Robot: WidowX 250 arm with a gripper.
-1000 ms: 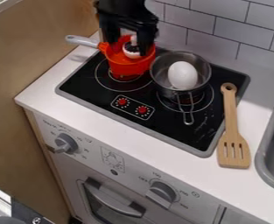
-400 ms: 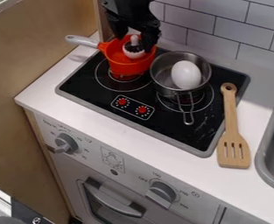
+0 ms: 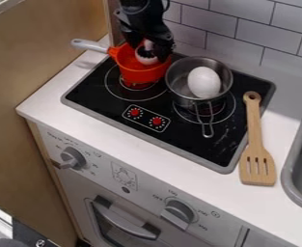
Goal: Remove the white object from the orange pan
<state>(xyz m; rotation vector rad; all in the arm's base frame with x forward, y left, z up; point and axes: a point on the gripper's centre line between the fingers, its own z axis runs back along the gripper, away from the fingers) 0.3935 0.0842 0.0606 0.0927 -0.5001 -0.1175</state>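
Grasping the white object (image 3: 146, 60) by its upright knob (image 3: 148, 44) looks like the current step. Best to center on the knob, go low enough for a firm hold, close gently, then lift straight up past the rim so the orange pan (image 3: 140, 75) doesn't tip. Gripper (image 3: 150, 48) fingers are parted, partway open, one each side of the knob; can't tell if either touches it, no hold evident. Object sits in the pan, its white body just below the fingers, knob between them.
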